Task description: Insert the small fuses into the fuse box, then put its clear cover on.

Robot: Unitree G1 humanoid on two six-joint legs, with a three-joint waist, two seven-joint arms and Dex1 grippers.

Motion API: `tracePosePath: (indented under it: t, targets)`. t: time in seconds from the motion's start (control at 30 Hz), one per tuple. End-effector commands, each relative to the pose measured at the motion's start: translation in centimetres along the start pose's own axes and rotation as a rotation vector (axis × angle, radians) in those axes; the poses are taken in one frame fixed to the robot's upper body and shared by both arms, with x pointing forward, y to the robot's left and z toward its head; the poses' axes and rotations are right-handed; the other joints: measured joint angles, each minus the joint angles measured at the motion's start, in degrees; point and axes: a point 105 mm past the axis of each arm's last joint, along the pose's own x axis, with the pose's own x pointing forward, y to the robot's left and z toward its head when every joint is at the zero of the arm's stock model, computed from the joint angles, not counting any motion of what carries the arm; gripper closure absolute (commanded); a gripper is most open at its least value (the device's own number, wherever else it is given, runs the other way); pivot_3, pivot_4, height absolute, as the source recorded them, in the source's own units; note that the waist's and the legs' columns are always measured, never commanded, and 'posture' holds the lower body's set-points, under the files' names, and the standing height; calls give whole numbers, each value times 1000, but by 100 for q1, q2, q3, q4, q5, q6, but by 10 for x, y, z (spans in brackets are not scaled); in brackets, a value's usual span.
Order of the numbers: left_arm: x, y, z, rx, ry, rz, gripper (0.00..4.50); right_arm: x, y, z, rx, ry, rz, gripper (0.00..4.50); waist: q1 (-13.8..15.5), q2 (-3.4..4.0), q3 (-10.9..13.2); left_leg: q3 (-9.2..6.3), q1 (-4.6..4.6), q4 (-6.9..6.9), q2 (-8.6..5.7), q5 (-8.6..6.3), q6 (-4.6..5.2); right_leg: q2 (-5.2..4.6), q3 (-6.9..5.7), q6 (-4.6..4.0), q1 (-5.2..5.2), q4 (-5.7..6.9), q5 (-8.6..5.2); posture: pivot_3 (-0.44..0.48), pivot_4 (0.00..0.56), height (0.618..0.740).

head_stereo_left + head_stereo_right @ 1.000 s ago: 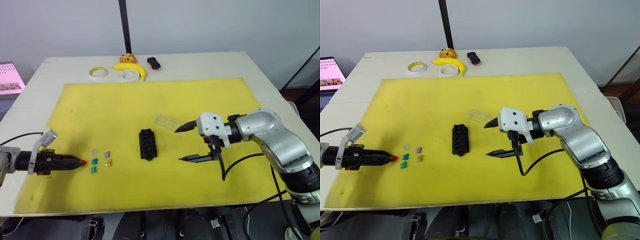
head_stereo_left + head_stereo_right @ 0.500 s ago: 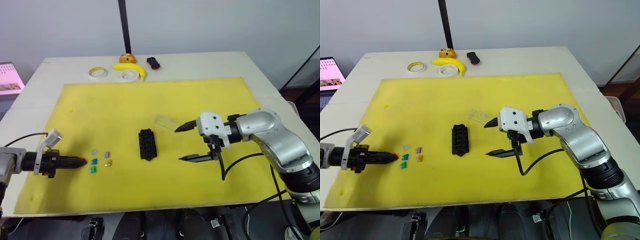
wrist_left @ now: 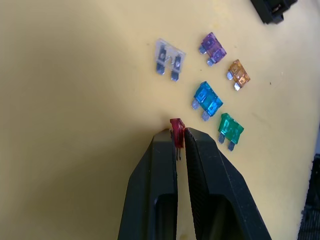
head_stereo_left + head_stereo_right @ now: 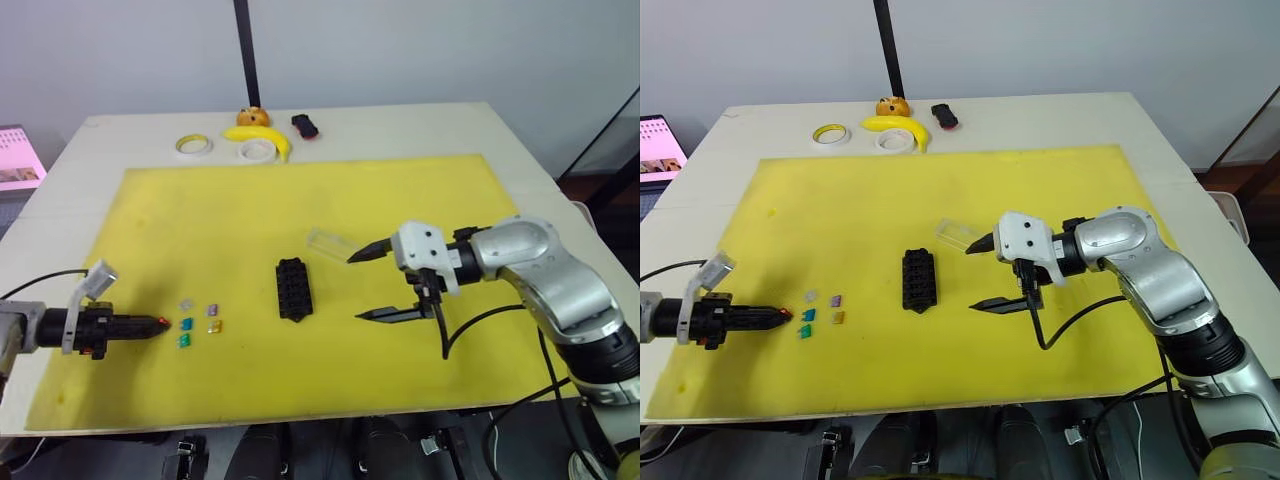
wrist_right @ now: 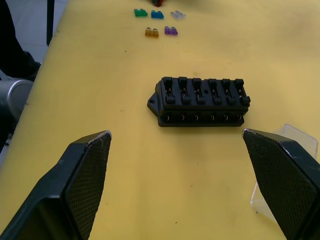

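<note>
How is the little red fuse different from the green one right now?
The red fuse is pinched between the left gripper fingers, standing edge-on, while the green fuse lies flat and free on the yellow mat. The red one sits apart from the cluster; the green one lies beside the blue fuse. They differ in colour too. Both are small plastic blade fuses with two metal prongs.

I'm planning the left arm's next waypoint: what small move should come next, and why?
Probably lift the left gripper slightly and start carrying it toward the fuse box. It is already shut on the red fuse, pinched upright at the fingertips beside the five loose fuses on the yellow mat, and the box's slots look empty.
</note>
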Motion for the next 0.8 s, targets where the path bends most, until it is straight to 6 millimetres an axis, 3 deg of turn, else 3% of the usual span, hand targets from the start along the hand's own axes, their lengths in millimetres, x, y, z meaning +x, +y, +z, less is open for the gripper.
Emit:
tracePosePath:
  t: [0.03, 0.33, 0.63, 0.8]
  targets:
    - [-13, -2, 6, 4, -18, 33, 4080, -2, -2, 8, -40, -12, -9, 0, 0, 0, 0, 0, 0, 0, 0, 0, 0, -1, 0, 0, 0, 0, 0, 0, 150, 740]
    - [-15, 2, 0, -44, -17, 63, 4080, -1, -5, 7, -43, -10, -10, 0, -1, 0, 0, 0, 0, 0, 0, 0, 0, -2, 0, -1, 0, 0, 0, 0, 150, 740]
    - [-18, 2, 7, -61, -44, 67, 4080, 0, -5, 6, -48, -7, -9, 0, 2, 0, 0, 0, 0, 0, 0, 0, 0, -2, 0, -1, -1, 0, 0, 0, 150, 740]
    - [-19, 1, -1, -65, -22, 67, 4080, 0, -3, 5, -53, -6, -6, 0, -7, 0, 0, 1, 0, -1, 0, 0, 0, -3, 1, -1, -2, 0, 0, 0, 150, 740]
